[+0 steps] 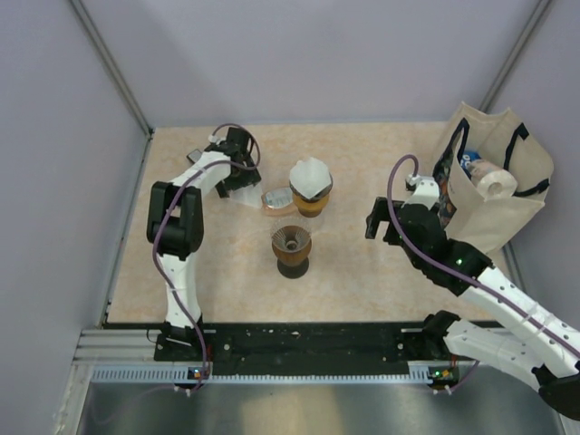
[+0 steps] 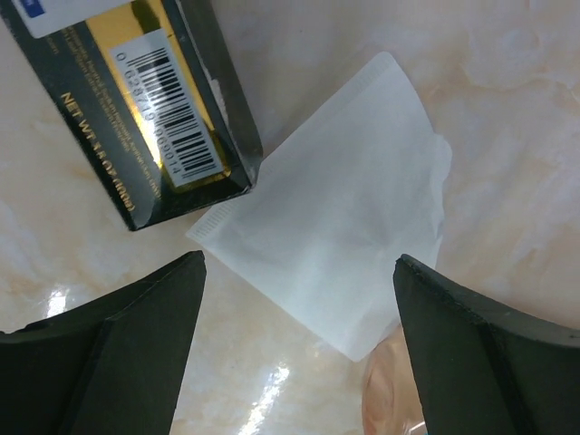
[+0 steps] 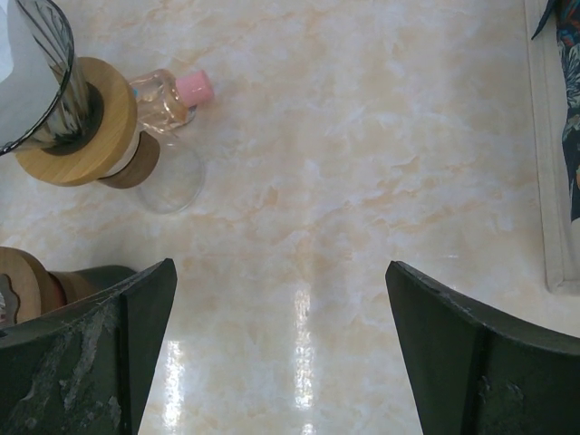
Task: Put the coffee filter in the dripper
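The left tool [image 2: 299, 267] hung released, jaws spread wide and holding nothing, straddling the coffee filter [image 2: 349, 217]. The filter lay flat on the surface [image 2: 507, 82] at the far left, one corner meeting the black box [image 2: 154, 100]; whether it was tucked under could not be told.

The likely trouble was the pick itself. Paper this thin lying flush could let the fingers [image 2: 136, 344] skate over it, or bunch it into a wad that would not open in the cone. The box stood close enough to be nudged or pinched along with it, and the small bottle [image 1: 276, 198] lay just beside the other edge.

Further right stood two drippers. The far dripper [image 1: 311, 181] seemed already to carry white paper, while the near dripper [image 1: 292, 243] looked bare, so a drop into the wrong one was possible. The right tool [image 3: 279, 268] was likewise released, well apart from all this.

The filter looked white, wedge-shaped and folded flat, with a crimped seam along two edges and one side slightly rumpled.
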`<action>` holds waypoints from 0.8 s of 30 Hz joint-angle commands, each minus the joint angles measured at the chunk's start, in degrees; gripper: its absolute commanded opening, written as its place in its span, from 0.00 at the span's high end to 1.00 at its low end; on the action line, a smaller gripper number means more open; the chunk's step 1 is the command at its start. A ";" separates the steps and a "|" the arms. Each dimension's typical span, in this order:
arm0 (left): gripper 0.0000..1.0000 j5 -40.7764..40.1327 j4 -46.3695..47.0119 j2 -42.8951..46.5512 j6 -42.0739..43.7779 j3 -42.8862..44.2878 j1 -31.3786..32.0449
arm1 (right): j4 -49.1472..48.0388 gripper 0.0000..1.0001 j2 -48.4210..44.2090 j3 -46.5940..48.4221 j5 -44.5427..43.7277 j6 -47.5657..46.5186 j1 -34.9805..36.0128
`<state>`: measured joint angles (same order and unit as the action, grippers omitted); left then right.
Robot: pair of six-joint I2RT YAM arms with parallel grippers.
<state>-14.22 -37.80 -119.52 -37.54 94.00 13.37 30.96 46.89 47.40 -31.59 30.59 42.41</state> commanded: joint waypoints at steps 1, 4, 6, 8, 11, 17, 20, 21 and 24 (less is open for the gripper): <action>0.13 0.51 -0.95 -3.43 0.19 4.70 -0.09 | -1.69 0.01 0.13 -0.37 0.66 0.17 -1.02; 0.17 0.51 -1.22 -5.19 0.54 5.58 -0.18 | -1.87 0.01 0.30 -0.38 1.01 -0.09 -0.93; 0.21 1.29 -1.40 -6.42 0.71 6.02 -0.27 | -2.04 0.01 0.22 -0.38 1.45 -0.27 -0.93; 0.26 1.39 -1.84 -7.21 0.45 6.02 -0.36 | -2.48 0.01 -0.22 -0.73 1.62 -0.62 -1.02; 0.34 1.91 -2.80 -7.92 0.36 5.94 -0.53 | -3.01 0.01 -0.49 -1.16 1.71 -0.97 -1.19; 0.49 3.23 -4.38 -8.53 0.63 5.67 -0.88 | -4.06 0.01 -0.49 -1.34 1.97 -1.41 -1.45; 0.53 3.41 -5.35 -9.23 0.89 5.93 -1.06 | -4.24 0.01 -0.57 -1.52 2.33 -1.58 -1.46; 0.53 3.06 -6.57 -9.67 0.89 6.46 -1.06 | -4.24 0.01 -0.58 -1.52 2.33 -1.58 -1.46; 0.52 4.63 -10.35 -10.38 2.11 7.87 -1.06 | -4.33 0.01 -0.84 -1.78 2.41 -1.67 -1.54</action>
<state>-12.78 -41.93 -126.58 -36.40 100.44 12.45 28.60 47.00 45.74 -29.50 29.56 41.76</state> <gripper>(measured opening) 0.472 0.990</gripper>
